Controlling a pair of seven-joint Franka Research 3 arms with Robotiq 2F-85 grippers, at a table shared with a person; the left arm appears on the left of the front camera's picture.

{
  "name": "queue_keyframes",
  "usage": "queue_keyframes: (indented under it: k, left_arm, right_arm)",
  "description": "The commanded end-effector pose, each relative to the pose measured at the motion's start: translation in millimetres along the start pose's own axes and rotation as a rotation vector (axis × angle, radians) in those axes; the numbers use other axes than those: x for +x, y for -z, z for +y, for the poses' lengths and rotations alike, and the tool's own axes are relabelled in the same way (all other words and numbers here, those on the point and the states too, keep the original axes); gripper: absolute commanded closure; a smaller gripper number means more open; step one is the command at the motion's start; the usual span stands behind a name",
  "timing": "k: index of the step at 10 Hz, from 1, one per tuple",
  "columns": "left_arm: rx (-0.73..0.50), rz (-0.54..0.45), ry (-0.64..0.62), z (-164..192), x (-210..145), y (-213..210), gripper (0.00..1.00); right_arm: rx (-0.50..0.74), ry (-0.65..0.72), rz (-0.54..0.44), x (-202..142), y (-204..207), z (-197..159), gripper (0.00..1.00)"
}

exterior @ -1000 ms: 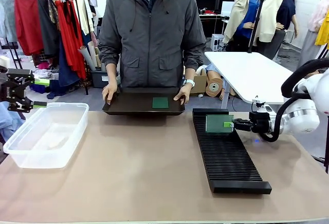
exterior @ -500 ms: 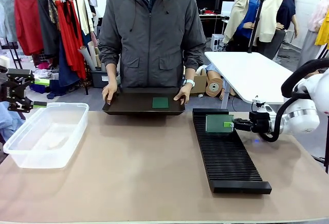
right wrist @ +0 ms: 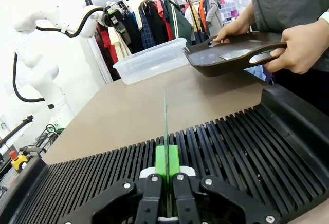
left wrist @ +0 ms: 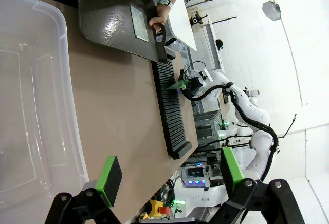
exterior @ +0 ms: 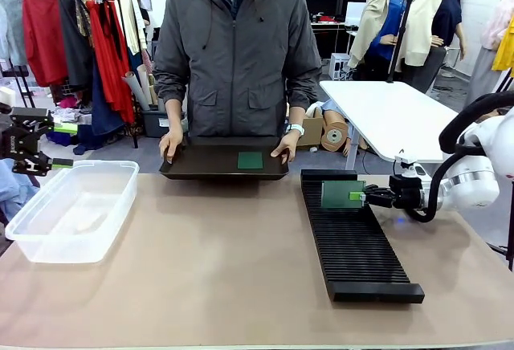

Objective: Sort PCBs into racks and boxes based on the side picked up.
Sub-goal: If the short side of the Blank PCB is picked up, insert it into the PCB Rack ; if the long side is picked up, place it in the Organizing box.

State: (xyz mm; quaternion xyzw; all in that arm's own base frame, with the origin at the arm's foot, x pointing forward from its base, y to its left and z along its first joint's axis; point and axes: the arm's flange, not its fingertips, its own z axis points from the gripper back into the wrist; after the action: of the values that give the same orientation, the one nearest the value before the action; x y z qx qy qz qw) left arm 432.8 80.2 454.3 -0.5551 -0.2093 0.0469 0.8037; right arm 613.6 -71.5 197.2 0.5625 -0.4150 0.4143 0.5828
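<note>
We see a thin green PCB (exterior: 341, 193), plain face toward us, standing upright and pinched at its edge by the right pincer (exterior: 359, 197), over the far end of the black ribbed rack (exterior: 353, 242) on the desk (exterior: 225, 270). Our left pincer (left wrist: 169, 170) gapes wide, holding nothing, beside the clear box (exterior: 112, 205). A second PCB (exterior: 250, 160) lies on the person's dark tray (exterior: 201, 161).

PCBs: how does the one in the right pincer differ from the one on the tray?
The held PCB stands on edge; the tray PCB lies flat. The held PCB is clamped by the right pincer over the rack; the tray PCB rests loose on the dark tray the person holds. Both are green rectangles.
</note>
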Motion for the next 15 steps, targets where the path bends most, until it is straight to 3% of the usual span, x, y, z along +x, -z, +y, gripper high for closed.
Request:
queue_keyframes:
  k: [1, 8, 12, 15]
  left_arm:
    - [-0.009, 0.003, 0.001, -1, 0, -1, 0.0]
    - [-0.009, 0.003, 0.001, -1, 0, -1, 0.0]
    - [-0.009, 0.003, 0.001, -1, 0, -1, 0.0]
    - [-0.009, 0.003, 0.001, -1, 0, -1, 0.0]
  right_arm:
    - [-0.024, -0.046, 0.001, -5, 1, 3, 1.0]
    - [-0.027, -0.089, 0.049, -5, 11, 0, 1.0]
    - [-0.075, -0.154, -0.005, -18, 8, 8, 1.0]
    - [-0.089, -0.167, 0.01, -19, 9, 6, 1.0]
